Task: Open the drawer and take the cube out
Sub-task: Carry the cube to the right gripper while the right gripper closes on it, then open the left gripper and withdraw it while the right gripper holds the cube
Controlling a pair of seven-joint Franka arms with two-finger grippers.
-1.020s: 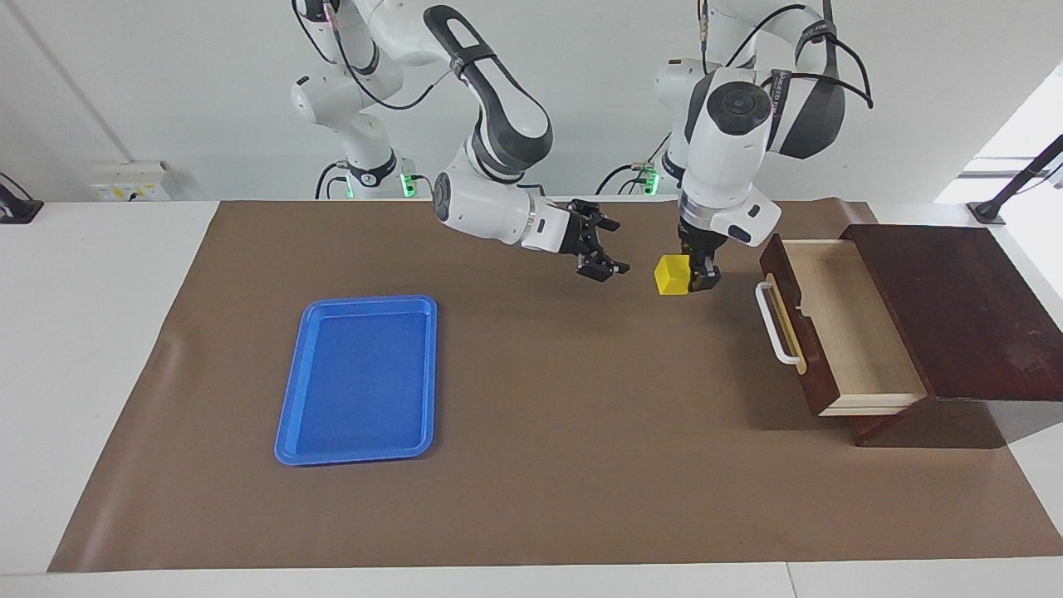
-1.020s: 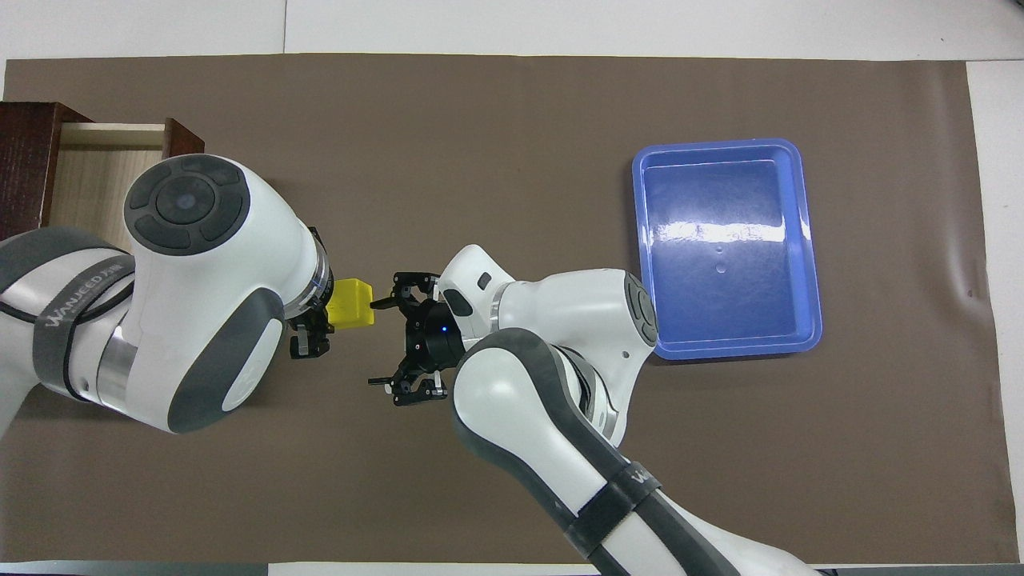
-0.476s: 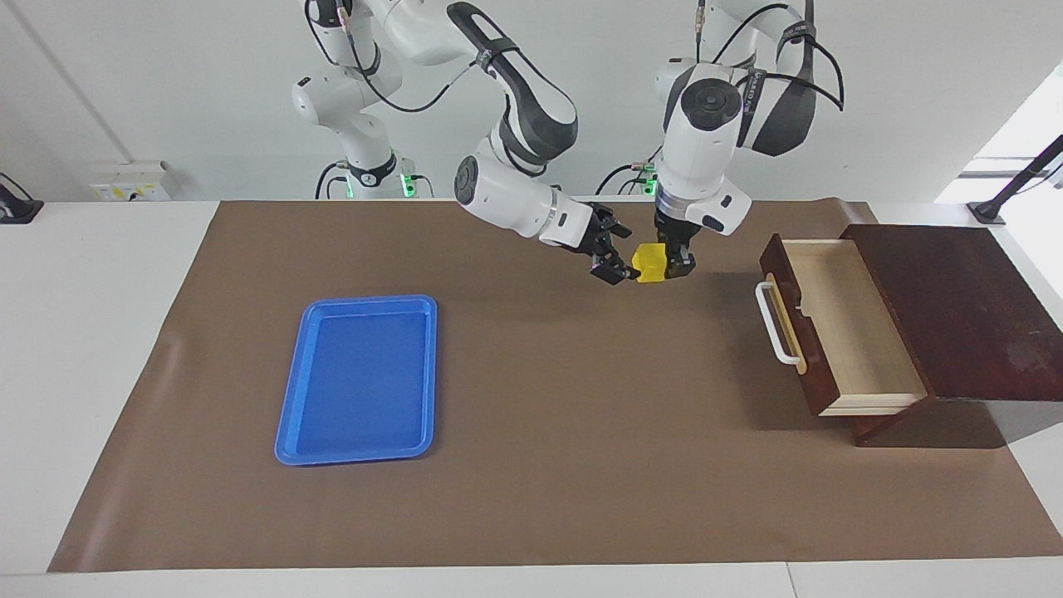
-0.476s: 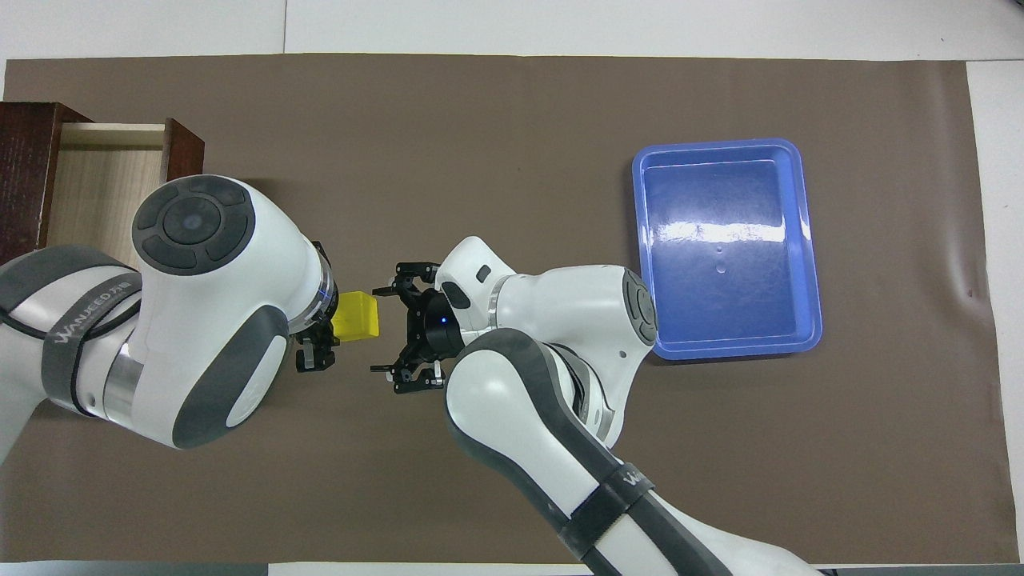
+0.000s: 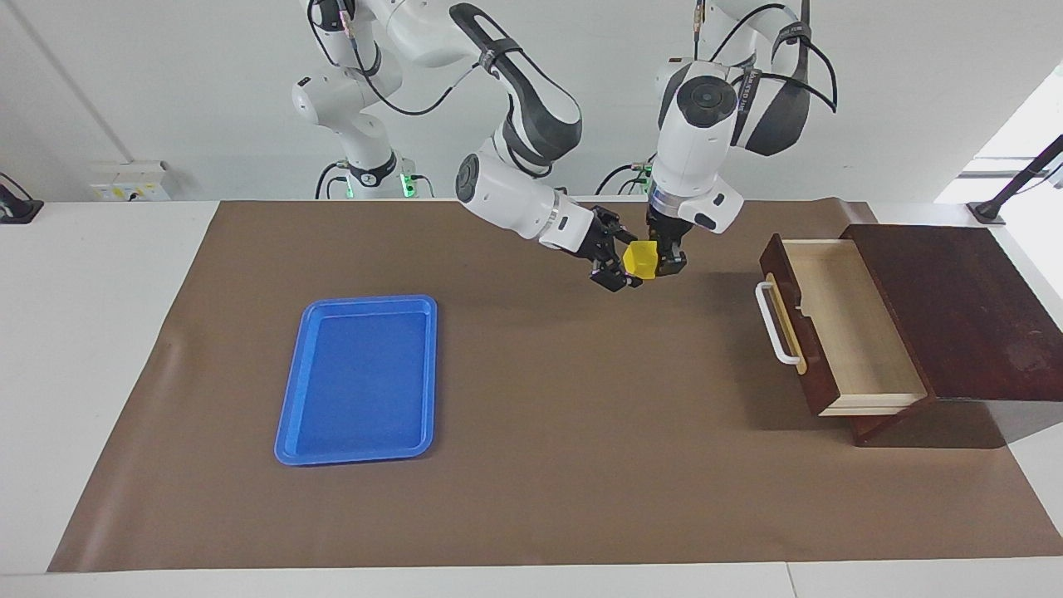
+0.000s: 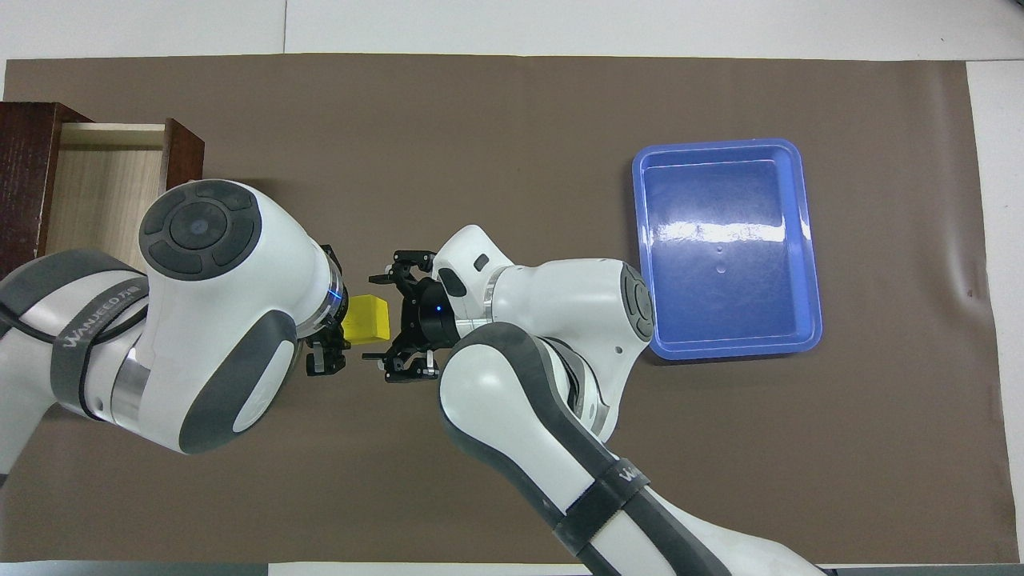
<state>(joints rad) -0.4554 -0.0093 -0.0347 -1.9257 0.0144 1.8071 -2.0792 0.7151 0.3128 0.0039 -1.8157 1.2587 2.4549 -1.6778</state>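
The small yellow cube [image 5: 640,257] is held in the air by my left gripper [image 5: 663,264], which is shut on it over the brown mat, between the drawer and the blue tray. It also shows in the overhead view [image 6: 367,317], sticking out of the left gripper [image 6: 340,316]. My right gripper [image 5: 621,253] is open, with a finger on each side of the cube's free end; I cannot tell whether they touch it. It shows in the overhead view too [image 6: 382,318]. The dark reddish-brown drawer [image 5: 776,266] is pulled open, and its pale interior shows nothing in it.
The drawer's large dark box [image 5: 955,307] stands at the left arm's end of the table; the drawer [image 6: 182,148] has a white bar handle [image 5: 776,328]. A flat blue tray [image 5: 291,407] lies toward the right arm's end, also seen from overhead [image 6: 720,144].
My left gripper moved the cube slightly toward the right gripper. The open right gripper closed in, so its fingers now flank the cube.
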